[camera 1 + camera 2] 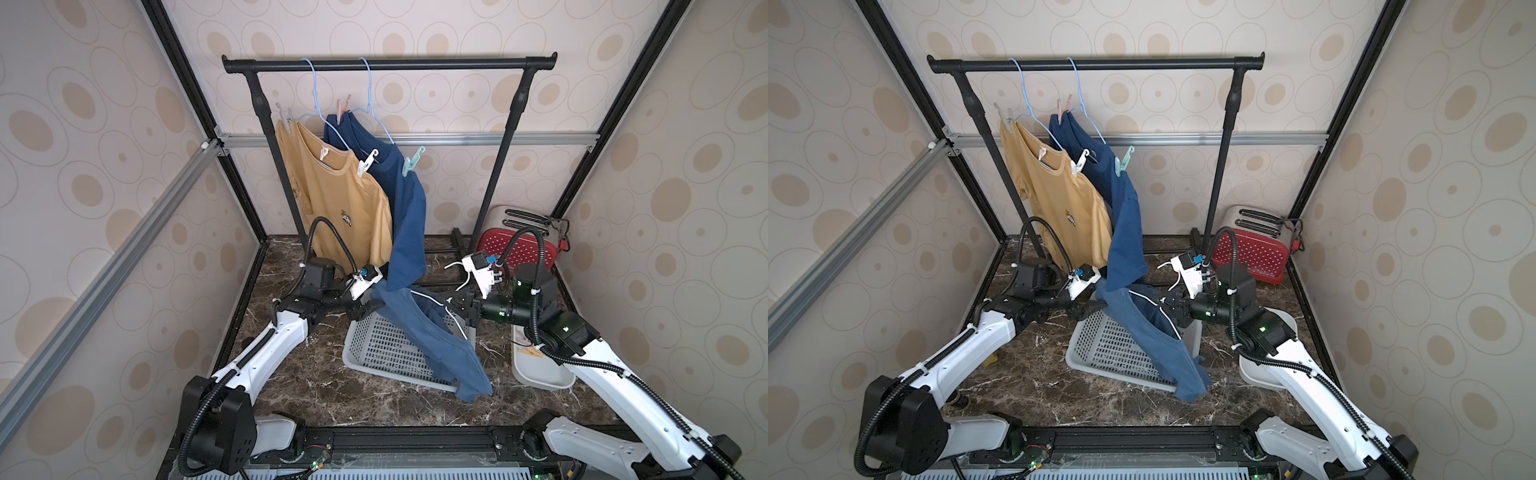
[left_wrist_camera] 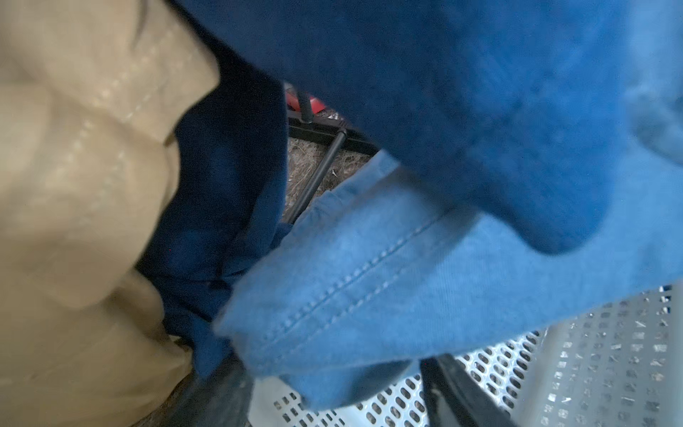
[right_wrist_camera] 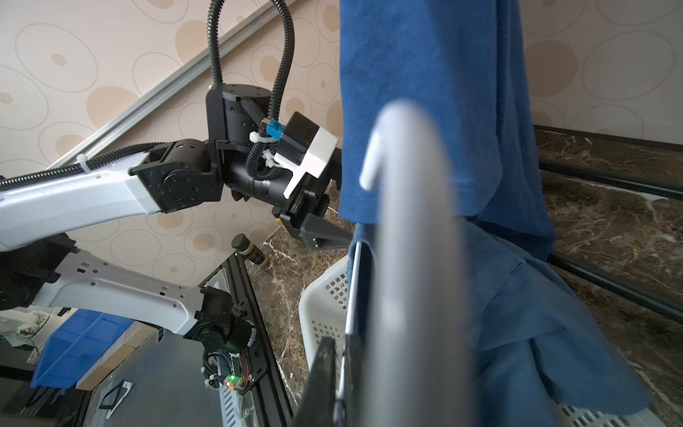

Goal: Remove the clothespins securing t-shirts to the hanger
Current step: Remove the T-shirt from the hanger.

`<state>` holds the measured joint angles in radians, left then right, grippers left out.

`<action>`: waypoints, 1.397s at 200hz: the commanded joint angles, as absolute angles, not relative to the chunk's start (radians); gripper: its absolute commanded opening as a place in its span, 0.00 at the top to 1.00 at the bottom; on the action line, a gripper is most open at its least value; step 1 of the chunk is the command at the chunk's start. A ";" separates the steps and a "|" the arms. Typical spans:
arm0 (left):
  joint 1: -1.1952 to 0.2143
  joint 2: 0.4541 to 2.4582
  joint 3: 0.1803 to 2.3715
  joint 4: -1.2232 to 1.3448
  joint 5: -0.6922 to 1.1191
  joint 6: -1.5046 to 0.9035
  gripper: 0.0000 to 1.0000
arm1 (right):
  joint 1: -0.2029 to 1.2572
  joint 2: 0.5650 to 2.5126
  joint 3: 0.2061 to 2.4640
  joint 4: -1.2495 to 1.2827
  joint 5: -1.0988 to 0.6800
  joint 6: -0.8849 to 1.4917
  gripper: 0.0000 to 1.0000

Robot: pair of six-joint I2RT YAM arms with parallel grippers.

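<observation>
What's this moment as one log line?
left end effector: at medium-blue t-shirt edge | right end effector: shut on white wire hanger | pastel plastic clothespins: on two hung shirts

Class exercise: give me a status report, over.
Left gripper open at hem of loose blue shirt. Right gripper shut on white hanger. Clothespins still clipped above.

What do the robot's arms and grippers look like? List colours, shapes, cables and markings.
The left arm and right arm have white shells, black joints and ribbed black cable hoses held by white ties. Each wrist carries a white-and-black camera box with a blue plug. The left gripper and right gripper are black with tapered fingers. Green lights dot the right arm.
</observation>
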<state>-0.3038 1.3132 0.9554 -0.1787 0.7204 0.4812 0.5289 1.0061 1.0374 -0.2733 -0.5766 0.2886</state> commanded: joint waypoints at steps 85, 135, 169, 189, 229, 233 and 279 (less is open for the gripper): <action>-0.303 1.185 0.875 -0.049 0.484 0.287 0.91 | 0.536 0.930 1.073 -0.394 -0.584 0.061 1.00; -0.294 1.158 0.871 -0.029 0.353 0.155 0.98 | 0.536 0.853 1.052 -0.383 -0.601 -0.023 1.00; -0.275 1.148 0.870 -0.037 0.296 0.105 0.98 | 0.535 0.801 1.056 -0.394 -0.577 -0.059 1.00; -0.251 1.136 0.857 -0.027 0.284 0.075 0.99 | 0.536 0.773 1.053 -0.381 -0.558 -0.061 1.00; -0.223 1.104 0.831 -0.011 0.295 0.053 0.98 | 0.536 0.751 1.078 -0.371 -0.536 -0.072 1.00; -0.221 1.102 0.829 -0.011 0.297 0.054 0.98 | 0.535 0.751 1.082 -0.371 -0.532 -0.074 1.00; -0.221 1.089 0.846 -0.031 0.347 0.020 0.98 | 0.536 0.779 1.093 -0.247 -0.504 -0.018 1.00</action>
